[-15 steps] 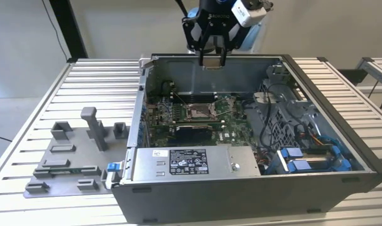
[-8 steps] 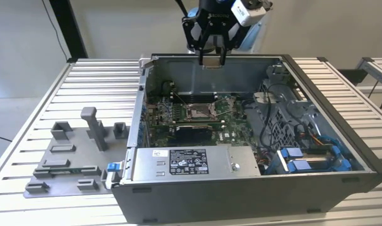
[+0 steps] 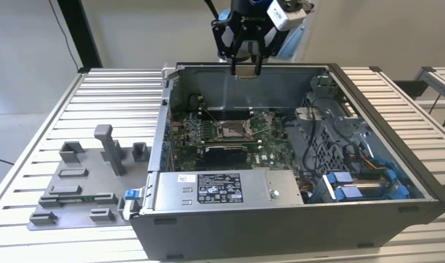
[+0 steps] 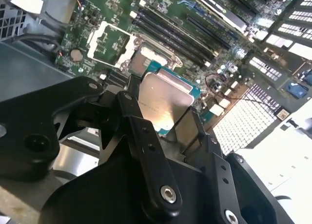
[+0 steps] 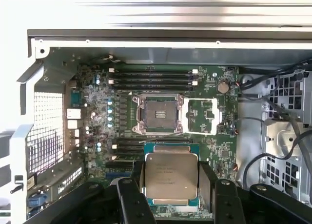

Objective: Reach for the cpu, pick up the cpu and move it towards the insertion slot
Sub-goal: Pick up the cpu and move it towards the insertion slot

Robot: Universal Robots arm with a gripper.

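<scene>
My gripper [image 3: 246, 70] hangs above the back wall of the open computer case, shut on the cpu [image 3: 245, 71]. In both wrist views the cpu is a thin square chip with a silvery face [image 5: 171, 175] [image 4: 162, 103], clamped by its edges between the black fingers [image 5: 132, 192]. The insertion slot [image 3: 230, 129] lies on the green motherboard below, a square socket with a shiny metal frame and a dull centre [image 5: 159, 114] [image 4: 142, 61]. Its load plate is swung open beside it. The cpu is held well above the board, short of the slot.
The case [image 3: 296, 208] has tall metal walls around the board. Memory slots [image 5: 152, 77], cables [image 3: 332, 118] and a blue drive bay [image 3: 358, 186] crowd the inside. A grey plastic fixture plate [image 3: 84, 181] with upright blocks lies on the slatted table at the exterior view's left.
</scene>
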